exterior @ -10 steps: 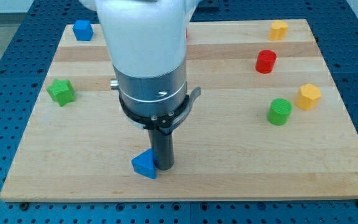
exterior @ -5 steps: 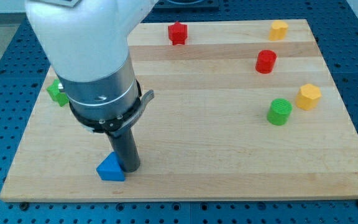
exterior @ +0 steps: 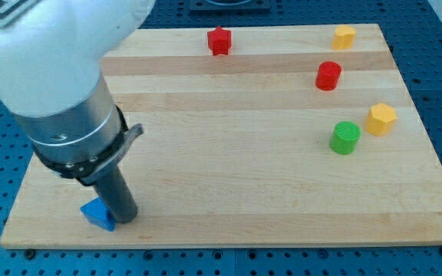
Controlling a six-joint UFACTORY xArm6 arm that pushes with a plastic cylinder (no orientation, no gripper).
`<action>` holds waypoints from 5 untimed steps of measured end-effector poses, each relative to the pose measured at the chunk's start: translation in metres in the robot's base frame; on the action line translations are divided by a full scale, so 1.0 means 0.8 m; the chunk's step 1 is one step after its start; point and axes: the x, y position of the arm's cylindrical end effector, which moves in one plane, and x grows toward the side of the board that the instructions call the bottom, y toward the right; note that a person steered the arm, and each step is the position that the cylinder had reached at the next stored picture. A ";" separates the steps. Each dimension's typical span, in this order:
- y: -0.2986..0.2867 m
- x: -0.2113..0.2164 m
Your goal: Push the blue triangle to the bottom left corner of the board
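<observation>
The blue triangle (exterior: 98,214) lies near the board's bottom edge, toward the view's bottom left, a short way in from the corner. My tip (exterior: 125,221) stands right against its right side, touching it. The rod rises from there into the big grey and white arm body, which covers the upper left of the view and hides the blocks behind it.
A red star-shaped block (exterior: 219,40) sits at the top middle. A yellow block (exterior: 344,36) is at the top right, a red cylinder (exterior: 328,75) below it. A green cylinder (exterior: 345,137) and a yellow hexagon (exterior: 381,119) sit at the right. The wooden board (exterior: 282,215) lies on a blue perforated table.
My tip has slid to the view's left along the bottom edge, pushing the blue triangle with it. The arm body now hides the green and blue blocks at the left.
</observation>
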 end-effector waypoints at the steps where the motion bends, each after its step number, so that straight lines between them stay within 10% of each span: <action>1: -0.018 0.000; 5: -0.086 0.000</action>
